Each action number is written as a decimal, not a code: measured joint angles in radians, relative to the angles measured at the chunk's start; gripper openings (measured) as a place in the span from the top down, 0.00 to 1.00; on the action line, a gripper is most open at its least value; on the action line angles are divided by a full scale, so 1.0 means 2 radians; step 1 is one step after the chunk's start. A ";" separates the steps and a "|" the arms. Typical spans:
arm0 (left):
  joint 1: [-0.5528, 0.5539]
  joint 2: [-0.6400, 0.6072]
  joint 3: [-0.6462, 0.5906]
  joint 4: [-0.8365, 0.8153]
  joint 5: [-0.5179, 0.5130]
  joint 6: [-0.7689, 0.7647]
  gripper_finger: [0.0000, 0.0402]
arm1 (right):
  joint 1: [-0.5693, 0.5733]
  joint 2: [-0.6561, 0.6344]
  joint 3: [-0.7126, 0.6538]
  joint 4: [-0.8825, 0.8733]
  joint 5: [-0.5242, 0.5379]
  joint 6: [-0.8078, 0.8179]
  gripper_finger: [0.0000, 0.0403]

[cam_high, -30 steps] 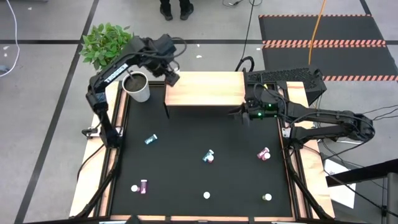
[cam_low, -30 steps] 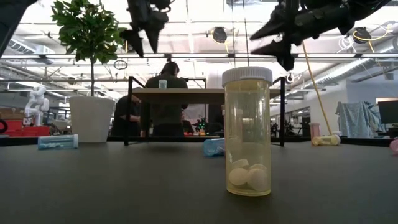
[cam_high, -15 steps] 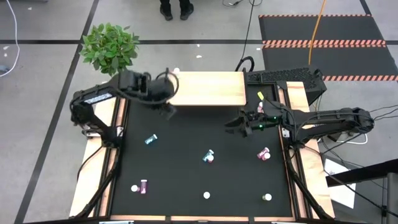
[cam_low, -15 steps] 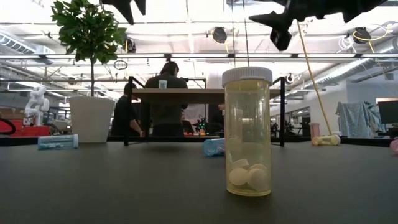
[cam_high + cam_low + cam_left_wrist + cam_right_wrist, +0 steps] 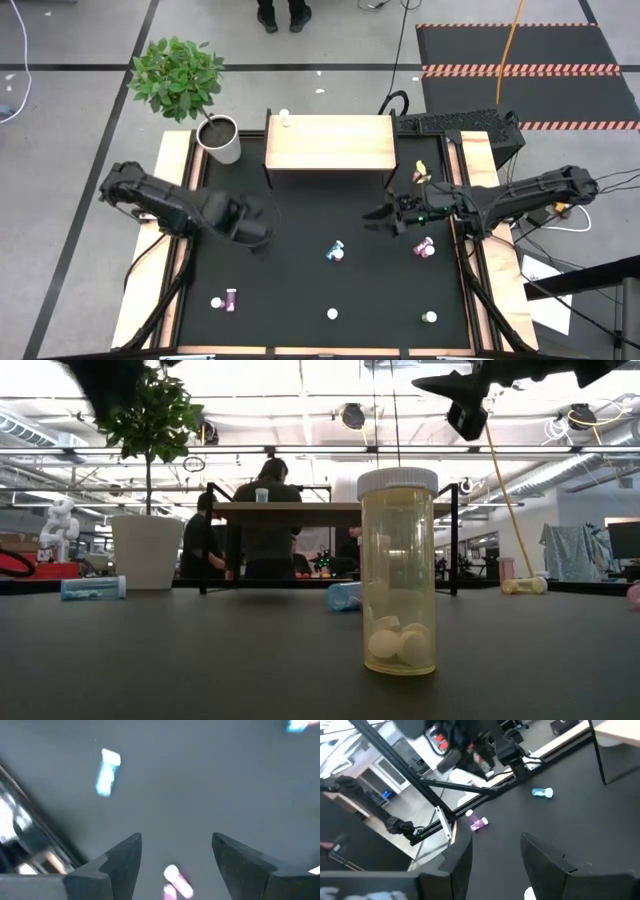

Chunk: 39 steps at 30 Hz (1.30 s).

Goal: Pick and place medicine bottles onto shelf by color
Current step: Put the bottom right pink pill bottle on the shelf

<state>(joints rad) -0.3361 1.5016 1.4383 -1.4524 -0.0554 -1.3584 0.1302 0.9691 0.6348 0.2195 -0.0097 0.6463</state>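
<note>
A yellow bottle [image 5: 398, 571] with a white cap is seen upright on the dark bench [image 5: 300, 280] in the low view, and a few white pills are seen at its bottom. A small bottle [image 5: 285, 119] is stood on the wooden shelf [image 5: 330, 143], at its eleven o'clock corner. A white pot [image 5: 222, 139] with dark soil is placed just beside the shelf, at nine o'clock from it.

Other bottles are scattered well apart on the bench: a teal one [image 5: 107, 772] lying on its side, a pink one [image 5: 230, 299] at seven o'clock, a teal and pink pair [image 5: 336, 251] touching near the middle, a pink one [image 5: 425, 246] at three o'clock, and a white-topped one [image 5: 430, 317] at five o'clock.

The left hand [image 5: 175, 855] is held spread and empty above the bench, at nine o'clock from the middle. The right hand [image 5: 372, 215] is also spread and empty, held above the bench at about two o'clock from the middle pair.
</note>
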 joint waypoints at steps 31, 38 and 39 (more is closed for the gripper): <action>-0.185 -0.016 -0.304 0.338 0.098 -0.289 0.40 | 0.139 0.163 0.037 0.001 0.216 0.241 0.60; -0.192 -0.016 -0.351 0.430 0.093 -0.335 0.40 | 0.142 0.160 0.037 0.001 0.216 0.247 0.60; -0.192 -0.016 -0.354 0.432 0.093 -0.338 0.40 | 0.142 0.160 0.037 0.001 0.216 0.247 0.60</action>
<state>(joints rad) -0.7208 1.4689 0.7307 -0.5893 0.1302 -2.0346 0.4145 1.2882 0.7094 0.2211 0.4229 1.1404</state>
